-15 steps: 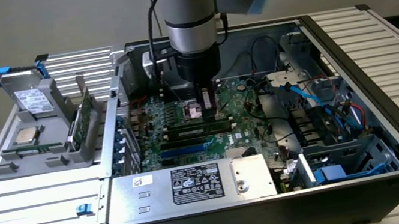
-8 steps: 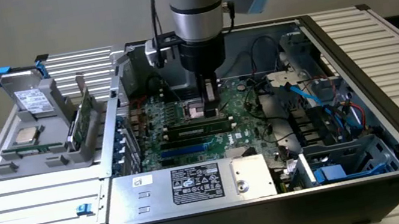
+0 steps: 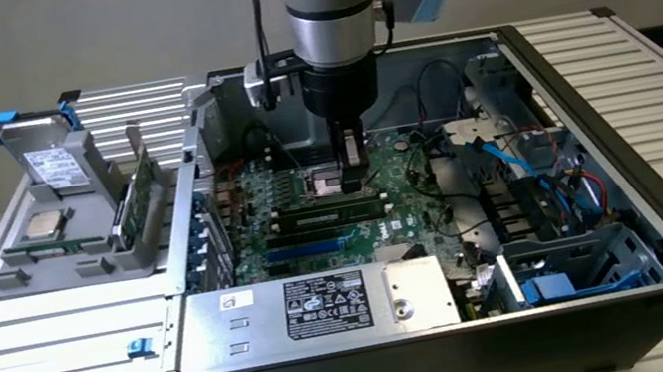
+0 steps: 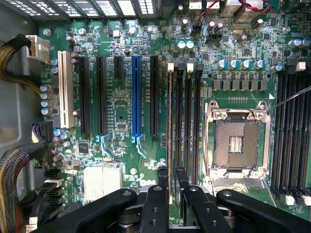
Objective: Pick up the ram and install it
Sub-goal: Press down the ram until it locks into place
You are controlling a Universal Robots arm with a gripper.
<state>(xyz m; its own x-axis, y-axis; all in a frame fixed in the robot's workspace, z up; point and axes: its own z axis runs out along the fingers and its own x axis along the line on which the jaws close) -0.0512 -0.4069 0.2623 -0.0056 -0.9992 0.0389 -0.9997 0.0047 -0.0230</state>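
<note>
The ram is a long green stick with dark chips. It stands on edge in a black memory slot on the motherboard, inside the open computer case. In the wrist view the ram's thin top edge runs along the slot beside the other black memory slots. My gripper hangs straight down over the end of the stick toward the exterior view's right. The black fingers stand narrowly apart, one on each side of the ram's edge, but my gripper is not yet shut on it.
The bare processor socket lies right beside the slots. A grey holder outside the case holds a grey drive, a silver chip and another green stick. The power supply, cable bundles and case walls hem in the board.
</note>
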